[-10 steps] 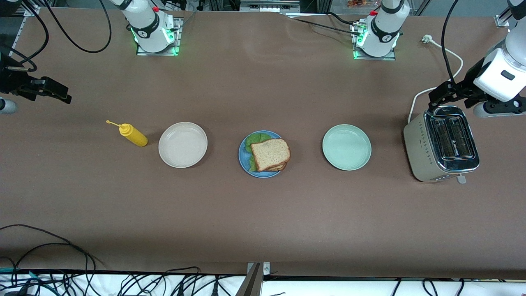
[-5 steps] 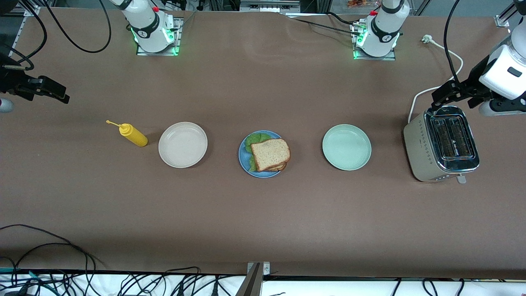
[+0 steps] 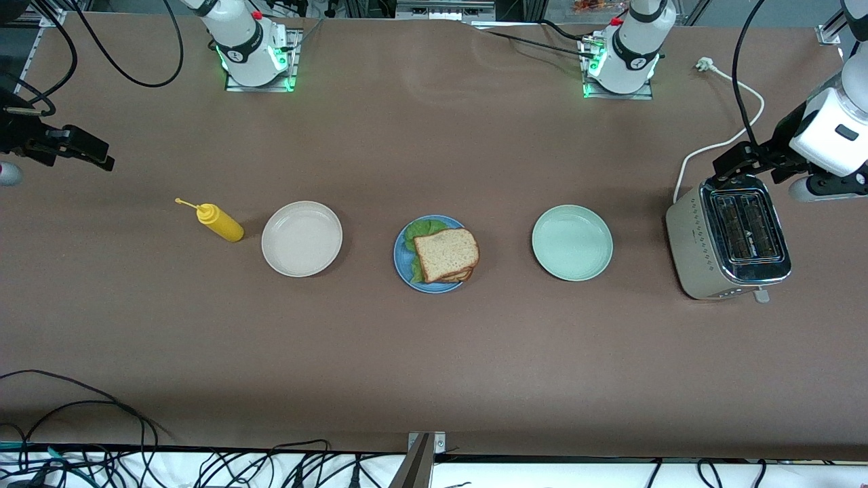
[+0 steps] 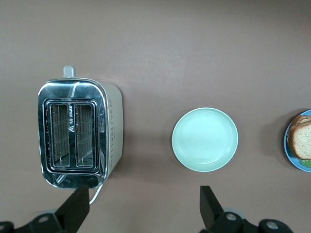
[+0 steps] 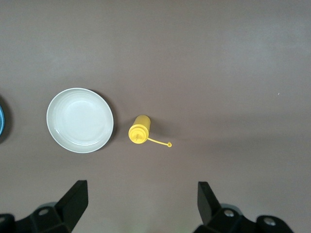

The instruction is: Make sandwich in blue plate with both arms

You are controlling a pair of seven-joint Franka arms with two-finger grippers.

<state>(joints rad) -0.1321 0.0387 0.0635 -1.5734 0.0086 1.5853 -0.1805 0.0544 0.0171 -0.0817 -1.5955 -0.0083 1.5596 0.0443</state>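
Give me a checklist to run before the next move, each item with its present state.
1. Sandwich rests on the blue plate, bread on top, lettuce showing beneath: ok.
2. Left gripper holds nothing, jaws open, up by the toaster: ok.
3. Right gripper holds nothing, jaws open, at the right arm's end of the table: ok.
4. Cream plate and green plate bare: ok.
5. Toaster slots empty: ok.
6. Yellow bottle capped: not ok, cap hangs open.
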